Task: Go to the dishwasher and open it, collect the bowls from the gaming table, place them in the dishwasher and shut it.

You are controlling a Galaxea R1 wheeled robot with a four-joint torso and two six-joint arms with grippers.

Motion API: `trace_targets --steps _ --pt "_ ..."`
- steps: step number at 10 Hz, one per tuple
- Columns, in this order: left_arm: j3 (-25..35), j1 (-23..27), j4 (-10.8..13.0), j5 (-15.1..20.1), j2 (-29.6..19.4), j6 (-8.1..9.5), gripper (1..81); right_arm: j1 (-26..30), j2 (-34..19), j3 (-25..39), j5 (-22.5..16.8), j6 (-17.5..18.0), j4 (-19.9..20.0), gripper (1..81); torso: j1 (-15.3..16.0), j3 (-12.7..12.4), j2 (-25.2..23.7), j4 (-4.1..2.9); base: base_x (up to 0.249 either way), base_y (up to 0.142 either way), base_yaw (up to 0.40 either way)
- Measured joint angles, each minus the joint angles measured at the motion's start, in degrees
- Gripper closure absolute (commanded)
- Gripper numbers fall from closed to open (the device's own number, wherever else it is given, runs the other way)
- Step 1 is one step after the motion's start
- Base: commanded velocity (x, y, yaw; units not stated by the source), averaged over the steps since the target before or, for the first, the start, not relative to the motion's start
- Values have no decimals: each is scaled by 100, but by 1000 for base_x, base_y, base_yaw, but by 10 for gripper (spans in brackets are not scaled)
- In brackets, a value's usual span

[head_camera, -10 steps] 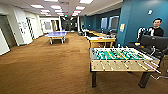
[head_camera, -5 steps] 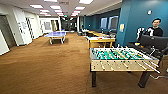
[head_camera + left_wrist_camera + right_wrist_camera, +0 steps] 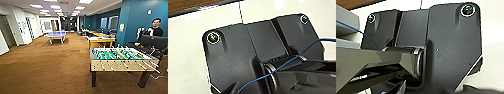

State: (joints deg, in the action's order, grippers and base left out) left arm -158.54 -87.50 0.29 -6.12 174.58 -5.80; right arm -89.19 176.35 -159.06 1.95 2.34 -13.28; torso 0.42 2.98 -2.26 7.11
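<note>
The gaming table [image 3: 101, 39] stands midway down the room on the right, with a white top, a yellow rim and wooden legs. Small coloured specks lie on its top, too small to tell whether they are the bowls. The dishwasher is out of view. In the left wrist view my arm's dark plate [image 3: 243, 55] hangs over a pale surface. The right wrist view has the same kind of plate [image 3: 448, 45] and a grey bar [image 3: 373, 60].
A pale wood foosball table [image 3: 120, 58] with a green pitch stands close at the front right. A person [image 3: 155, 28] sits behind a dark monitor [image 3: 153, 41] at the right wall. A blue ping-pong table [image 3: 56, 34] stands far back. Brown carpet [image 3: 50, 67] spreads wide to the left.
</note>
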Motion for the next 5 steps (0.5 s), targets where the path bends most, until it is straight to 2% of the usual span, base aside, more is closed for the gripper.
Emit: trace_targets --steps 2,5 --pt "0 -95 -5 20 -13 2 10 -89 0 2 -24 -2 0 10 -18 -4 -9 0 103 0 0" --pt "0 29 -5 -22 -13 0 10 27 0 5 16 -2 0 10 -13 -2 -7 0 131 0 0"
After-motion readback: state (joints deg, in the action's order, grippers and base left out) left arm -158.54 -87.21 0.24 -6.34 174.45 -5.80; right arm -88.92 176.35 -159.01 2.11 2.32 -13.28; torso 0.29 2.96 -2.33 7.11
